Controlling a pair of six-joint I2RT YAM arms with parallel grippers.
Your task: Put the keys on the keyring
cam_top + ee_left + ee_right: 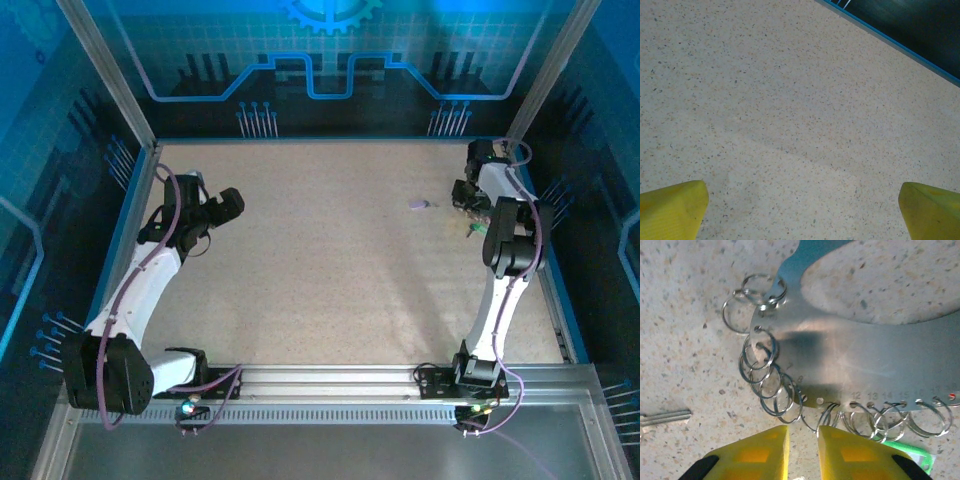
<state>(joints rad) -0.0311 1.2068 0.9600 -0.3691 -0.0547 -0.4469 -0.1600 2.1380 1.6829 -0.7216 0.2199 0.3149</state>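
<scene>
One keyring [850, 355], a flat hoop with numbered holes, lies just ahead of the right gripper [803, 432], whose fingers sit nearly together at a split ring [827, 412]; whether they nip it cannot be told. The left gripper [802, 207] hangs spread. Roughly a dozen such rings line the hoop. One key [667, 416] lies left of the right gripper, seemingly unthreaded, so fetching it likely comes next.

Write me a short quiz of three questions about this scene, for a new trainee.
1. True or false: the left gripper is open over the table.
2. Which gripper has its fingertips at the rings on the metal plate? A) left B) right C) both
3. Fill in: the tag on the table is ___ in colour.
Key: 1 true; 2 B, the right gripper; 3 lilac.
</scene>
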